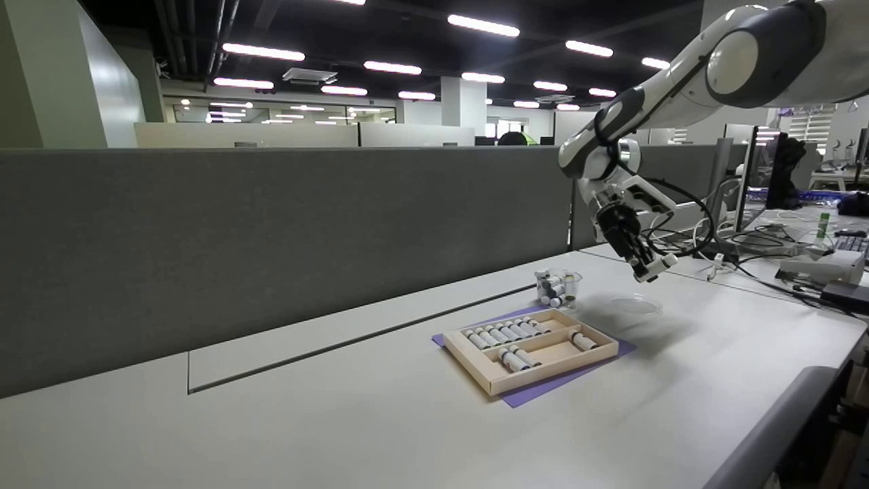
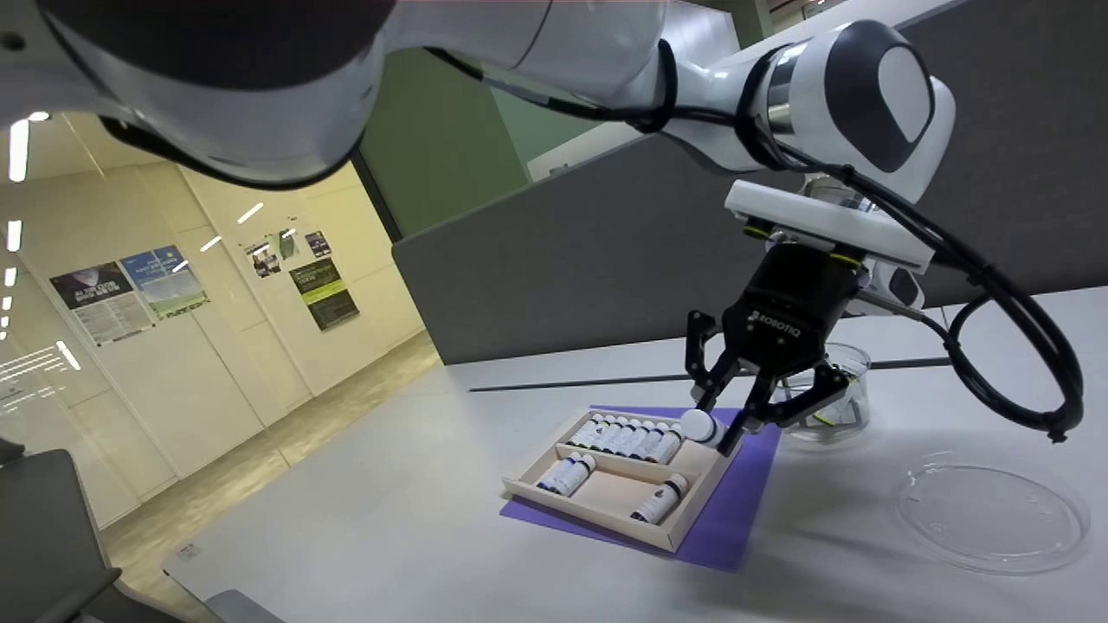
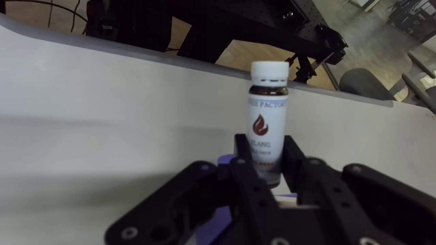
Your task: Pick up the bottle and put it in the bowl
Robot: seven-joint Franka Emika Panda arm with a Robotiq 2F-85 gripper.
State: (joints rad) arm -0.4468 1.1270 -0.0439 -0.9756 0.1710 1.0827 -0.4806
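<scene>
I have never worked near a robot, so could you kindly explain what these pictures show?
The machine is a white robot arm. Two pictures come from cameras standing outside it; the third comes from a camera carried on the arm itself, looking past its black gripper. The gripper is closed on a white-capped bottle, held above the white desk. On the desk, a tan compartment tray holding small bottles rests on a purple sheet. Nearby are a clear container with more bottles inside and a clear, flat, round dish.
</scene>
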